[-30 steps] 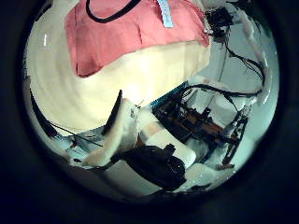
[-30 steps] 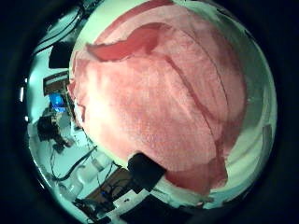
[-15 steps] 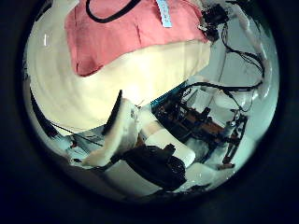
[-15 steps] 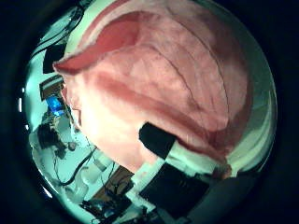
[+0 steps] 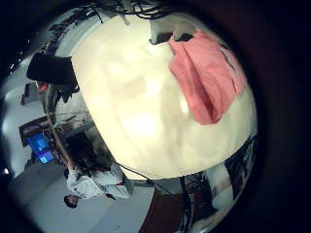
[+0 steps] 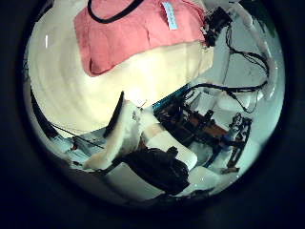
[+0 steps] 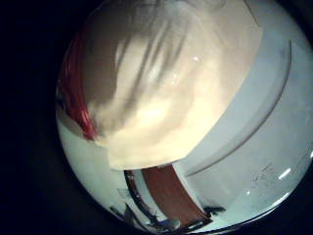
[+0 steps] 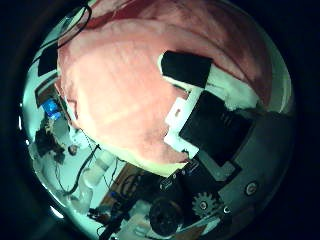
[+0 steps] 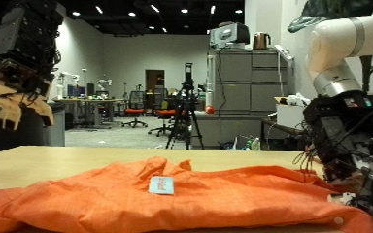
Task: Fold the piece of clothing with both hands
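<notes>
An orange garment (image 9: 174,199) lies spread and rumpled on the wooden table (image 9: 31,160), with a white tag (image 9: 162,184) showing on top. My right hand (image 9: 355,170) is down at the garment's edge. In the right thumb side palm view the cloth (image 8: 110,90) fills the picture and a black fingertip (image 8: 185,68) is curled onto it. My left hand (image 9: 18,58) hangs high above the other end of the garment, fingers relaxed and holding nothing. From the left palm views the garment (image 5: 204,78) (image 6: 133,33) lies far off on the table.
Bare tabletop (image 5: 136,107) stretches beside the garment on the left hand's side. Behind the table stand a grey cabinet (image 9: 232,92) and a tripod (image 9: 186,107).
The right hand's fingers have curled further over the cloth, and the cloth has come closer to that palm. The left palm view has barely shifted.
</notes>
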Controlling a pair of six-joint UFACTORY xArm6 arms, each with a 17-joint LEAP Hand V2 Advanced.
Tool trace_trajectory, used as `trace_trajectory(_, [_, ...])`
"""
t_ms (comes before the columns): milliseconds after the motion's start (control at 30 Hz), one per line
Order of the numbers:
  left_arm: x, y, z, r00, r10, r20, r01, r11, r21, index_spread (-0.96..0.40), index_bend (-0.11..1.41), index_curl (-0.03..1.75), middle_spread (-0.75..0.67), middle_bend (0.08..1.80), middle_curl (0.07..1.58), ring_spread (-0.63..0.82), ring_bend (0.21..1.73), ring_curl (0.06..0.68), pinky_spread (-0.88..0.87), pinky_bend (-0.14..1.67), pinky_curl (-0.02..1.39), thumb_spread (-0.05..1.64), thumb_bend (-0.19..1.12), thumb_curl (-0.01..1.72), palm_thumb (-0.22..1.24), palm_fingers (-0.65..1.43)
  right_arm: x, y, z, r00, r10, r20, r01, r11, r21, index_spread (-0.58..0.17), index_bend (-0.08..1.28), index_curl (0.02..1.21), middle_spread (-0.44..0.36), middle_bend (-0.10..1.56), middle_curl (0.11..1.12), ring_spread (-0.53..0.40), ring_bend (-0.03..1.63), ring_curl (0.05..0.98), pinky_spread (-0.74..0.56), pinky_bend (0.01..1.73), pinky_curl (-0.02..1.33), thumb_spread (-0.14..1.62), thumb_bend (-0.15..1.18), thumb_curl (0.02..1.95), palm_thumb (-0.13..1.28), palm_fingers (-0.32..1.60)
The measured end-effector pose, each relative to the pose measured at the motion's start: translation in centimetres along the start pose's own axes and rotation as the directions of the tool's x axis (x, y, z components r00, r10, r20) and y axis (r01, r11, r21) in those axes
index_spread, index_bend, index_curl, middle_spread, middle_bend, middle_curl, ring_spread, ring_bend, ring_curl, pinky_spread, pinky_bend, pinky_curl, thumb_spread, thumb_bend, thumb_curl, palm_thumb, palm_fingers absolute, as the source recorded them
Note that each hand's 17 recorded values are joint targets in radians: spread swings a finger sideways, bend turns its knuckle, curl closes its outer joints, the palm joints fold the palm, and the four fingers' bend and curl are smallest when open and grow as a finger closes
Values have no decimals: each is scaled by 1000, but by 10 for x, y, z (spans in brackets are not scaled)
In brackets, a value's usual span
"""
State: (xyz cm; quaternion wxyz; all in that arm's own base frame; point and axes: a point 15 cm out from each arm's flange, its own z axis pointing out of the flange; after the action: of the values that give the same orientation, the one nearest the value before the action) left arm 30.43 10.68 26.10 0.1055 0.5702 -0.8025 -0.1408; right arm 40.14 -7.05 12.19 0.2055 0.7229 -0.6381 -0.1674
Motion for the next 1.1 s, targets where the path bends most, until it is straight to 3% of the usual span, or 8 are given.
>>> trace_trajectory(233, [6,7,-3,1000,-2,3,2,1000,9,96,165,304,173,193,336,461,389,230,487,251,316,1388,-7,234,443,90,16,25,-7,999,-15,39,16,999,-28,-302,942,736,-164,1137,719,-247,1214,572,-369,1174,562,1046,140,494,1066,1254])
trace_trajectory(400, [11,14,-7,1000,-2,9,2,1000,20,96,162,305,179,192,335,459,392,231,478,253,317,1387,-7,234,444,93,25,51,-23,997,-38,61,40,999,-31,-284,1039,780,-161,1224,761,-243,1293,627,-311,1272,643,1059,153,560,1121,1155])
trace_trajectory(600, [15,22,-7,1000,-4,14,3,1000,31,96,164,306,177,191,333,459,396,230,479,257,318,1387,-7,234,444,95,33,82,-59,997,-37,65,35,999,35,-270,1085,802,-150,1285,782,-234,1330,671,-265,1311,720,1068,151,632,1145,1098])
trace_trajectory(1000, [15,42,-1,1000,-17,20,16,999,51,88,165,308,159,194,336,442,400,228,470,253,319,1382,-9,235,440,108,-34,97,-130,987,-145,74,129,973,189,-260,1109,812,-135,1331,787,-231,1332,718,-215,1286,840,1082,136,753,1156,1072])
trace_trajectory(1100, [12,47,2,1000,-18,18,17,998,53,85,161,307,160,198,338,433,403,227,466,249,318,1380,-8,235,438,113,-70,102,-149,974,-206,93,183,960,211,-259,1113,815,-133,1334,784,-231,1327,726,-208,1273,865,1086,131,779,1155,1072])
